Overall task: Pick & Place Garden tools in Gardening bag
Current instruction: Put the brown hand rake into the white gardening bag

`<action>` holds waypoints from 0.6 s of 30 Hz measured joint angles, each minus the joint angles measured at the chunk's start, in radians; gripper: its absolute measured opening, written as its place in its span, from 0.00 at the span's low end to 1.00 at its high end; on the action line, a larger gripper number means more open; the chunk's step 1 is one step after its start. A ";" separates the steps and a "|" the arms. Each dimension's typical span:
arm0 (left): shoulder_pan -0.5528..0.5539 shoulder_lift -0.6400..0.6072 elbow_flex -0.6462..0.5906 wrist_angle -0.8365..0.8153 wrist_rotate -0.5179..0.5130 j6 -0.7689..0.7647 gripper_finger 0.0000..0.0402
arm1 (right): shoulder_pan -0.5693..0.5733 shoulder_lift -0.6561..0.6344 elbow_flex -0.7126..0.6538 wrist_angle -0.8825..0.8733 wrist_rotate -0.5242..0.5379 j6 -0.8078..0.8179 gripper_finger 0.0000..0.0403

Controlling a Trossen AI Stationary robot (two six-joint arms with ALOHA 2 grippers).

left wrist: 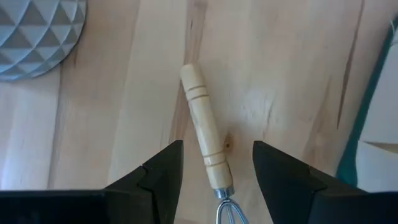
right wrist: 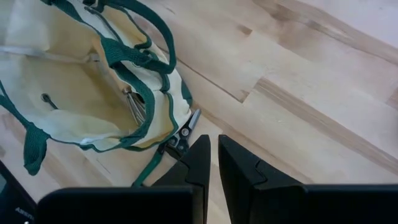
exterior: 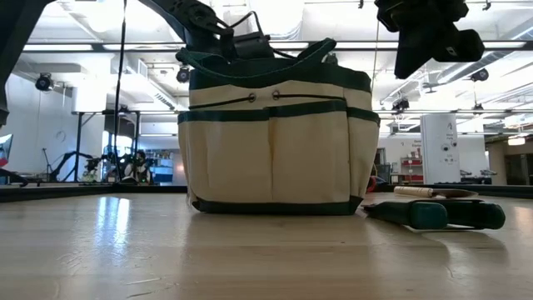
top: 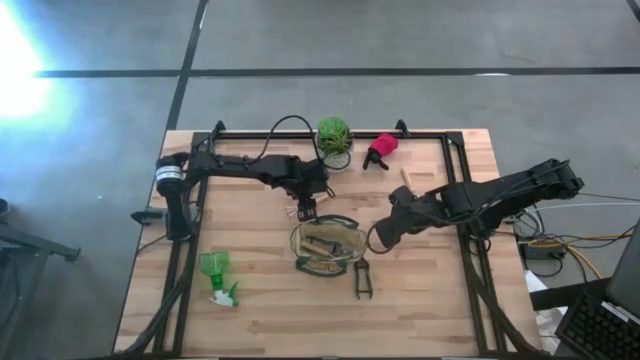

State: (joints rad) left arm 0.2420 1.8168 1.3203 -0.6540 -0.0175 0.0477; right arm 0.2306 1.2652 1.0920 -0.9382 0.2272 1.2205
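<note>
Low view, nearest the camera: a dark green-handled pruner (exterior: pixel 437 214) lies flat on the wooden table (exterior: pixel 250 258), just beside the bag's bottom corner, its long axis running toward the camera. Behind it stands the gardening bag (exterior: pixel 275 137), upright, cream with olive bands, dark green trim and outer pockets.

From above, the bag's round mouth (top: pixel 327 247) sits near the table's middle and holds tools. The pruner (top: pixel 362 279) lies touching the bag's rim on the right-arm side, long axis pointing toward the table's near edge. The green spray bottle (top: pixel 217 277) lies well apart toward the left, with bare wood around it.

The left gripper (top: pixel 305 209) hovers just beyond the bag. Its fingers (left wrist: pixel 158 171) stand half open, straddling a wooden-handled fork (left wrist: pixel 205 142) lying on the table; the handle points away from the wrist, the metal neck toward it. The right gripper (top: pixel 382 236) hangs just beside the bag, its fingers (right wrist: pixel 199 158) almost together, holding nothing.

Farther back sit the potted plant (top: pixel 334 139) and the red-and-black sprayer piece (top: pixel 381 150), near the far edge.
</note>
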 joint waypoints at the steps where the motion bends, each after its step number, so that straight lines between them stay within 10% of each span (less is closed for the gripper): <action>1: 0.000 0.000 -0.004 0.000 -0.004 -0.009 0.49 | 0.000 0.000 0.000 0.000 0.000 0.000 0.07; 18: 0.003 0.001 -0.103 0.066 0.005 -0.045 0.49 | -0.001 0.000 0.000 0.002 -0.003 -0.027 0.07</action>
State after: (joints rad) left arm 0.2451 1.8175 1.2169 -0.5885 -0.0121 0.0032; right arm 0.2298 1.2652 1.0920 -0.9363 0.2237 1.1931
